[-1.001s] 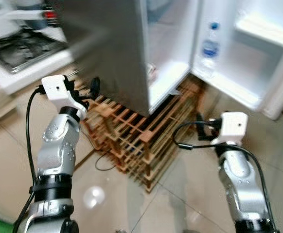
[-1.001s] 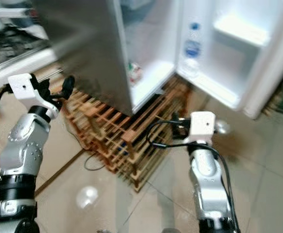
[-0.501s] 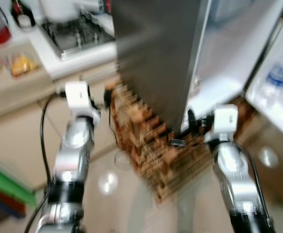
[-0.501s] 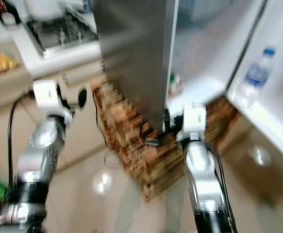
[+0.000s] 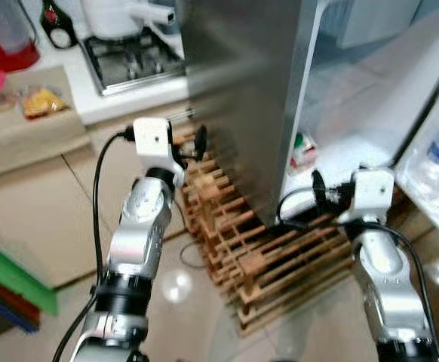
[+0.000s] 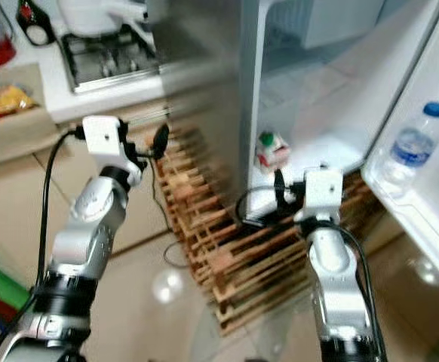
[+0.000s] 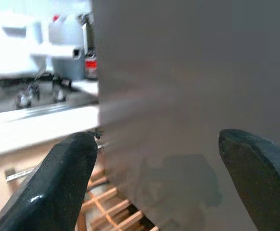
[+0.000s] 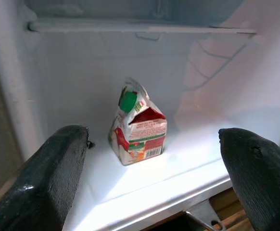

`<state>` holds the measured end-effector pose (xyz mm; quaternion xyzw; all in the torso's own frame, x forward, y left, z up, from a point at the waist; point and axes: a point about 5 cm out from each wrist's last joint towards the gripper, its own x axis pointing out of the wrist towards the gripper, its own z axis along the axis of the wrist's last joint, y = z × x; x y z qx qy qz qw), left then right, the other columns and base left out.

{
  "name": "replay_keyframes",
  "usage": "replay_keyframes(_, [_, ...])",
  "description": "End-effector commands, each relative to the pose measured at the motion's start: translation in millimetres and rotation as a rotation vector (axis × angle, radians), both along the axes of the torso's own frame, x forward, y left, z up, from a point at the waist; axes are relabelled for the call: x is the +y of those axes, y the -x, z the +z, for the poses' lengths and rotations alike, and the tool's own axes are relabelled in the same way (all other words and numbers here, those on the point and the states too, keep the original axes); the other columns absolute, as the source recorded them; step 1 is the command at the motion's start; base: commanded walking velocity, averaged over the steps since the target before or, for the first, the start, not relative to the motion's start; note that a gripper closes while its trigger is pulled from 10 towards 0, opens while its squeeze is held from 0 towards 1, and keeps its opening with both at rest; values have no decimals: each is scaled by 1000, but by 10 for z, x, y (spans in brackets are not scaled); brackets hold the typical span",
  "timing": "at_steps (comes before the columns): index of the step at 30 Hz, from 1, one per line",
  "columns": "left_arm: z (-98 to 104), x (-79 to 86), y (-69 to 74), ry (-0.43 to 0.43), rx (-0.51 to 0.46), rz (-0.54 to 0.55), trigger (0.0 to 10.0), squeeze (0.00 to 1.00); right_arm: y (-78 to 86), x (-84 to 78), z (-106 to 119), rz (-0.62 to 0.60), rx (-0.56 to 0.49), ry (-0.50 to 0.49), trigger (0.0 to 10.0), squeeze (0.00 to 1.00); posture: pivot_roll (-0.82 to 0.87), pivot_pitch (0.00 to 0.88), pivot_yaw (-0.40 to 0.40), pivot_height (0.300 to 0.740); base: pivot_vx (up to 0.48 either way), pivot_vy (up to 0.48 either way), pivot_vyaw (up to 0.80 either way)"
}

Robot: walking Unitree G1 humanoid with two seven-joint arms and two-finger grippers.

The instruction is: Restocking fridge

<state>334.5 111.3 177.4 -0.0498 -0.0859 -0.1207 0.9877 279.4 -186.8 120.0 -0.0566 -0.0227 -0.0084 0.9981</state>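
Head views mildly blurred; the tall grey steel fridge [image 5: 242,90] is cut off at the top edge, so its upper shelves go unseen. Its white open door [image 6: 431,151] runs out of view on the right, carrying a clear plastic water bottle with a blue cap [image 6: 412,147] on its shelf.

Right claw [image 8: 145,159]: both black fingers spread wide, nothing between them, aimed into the lit fridge compartment. Straight ahead of it, well apart, a small white-and-red gable-top carton with a green cap [image 8: 137,125] stands upright on the lowest white shelf [image 8: 145,183]. Carton print too small to read.

Left claw [image 7: 154,173]: fingers likewise apart and empty, pointing at the grey side wall of the fridge. Beyond its left finger, a blurred white kitchen counter with a gas hob [image 5: 129,56] and a white kettle [image 5: 121,15].

Below both claws, a slatted wooden pallet [image 5: 265,264] under the fridge; how far it reaches beneath is hidden.

Against half a second ago: the blur has largely cleared, the camera has shifted, and the carton now reads plainly.
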Motion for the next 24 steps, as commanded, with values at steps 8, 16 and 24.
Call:
replay_keyframes(8, [-351, 363, 487, -126, 85, -71, 10000, 0, 420, -90, 110, -43, -56, 12, 10000, 0, -212, 0, 140, 740, 0, 0, 0])
replay_keyframes(16, [-383, 459, 732, -62, 128, -48, 10000, 0, 613, -151, 117, -60, -39, -1, 10000, 0, -188, 0, 124, 740, 0, -117, 0])
replay_keyframes(24, [-312, 310, 659, -59, 108, -85, 10000, 0, 444, -142, 110, -46, -14, 12, 10000, 0, -183, 0, 111, 740, 0, -424, 492])
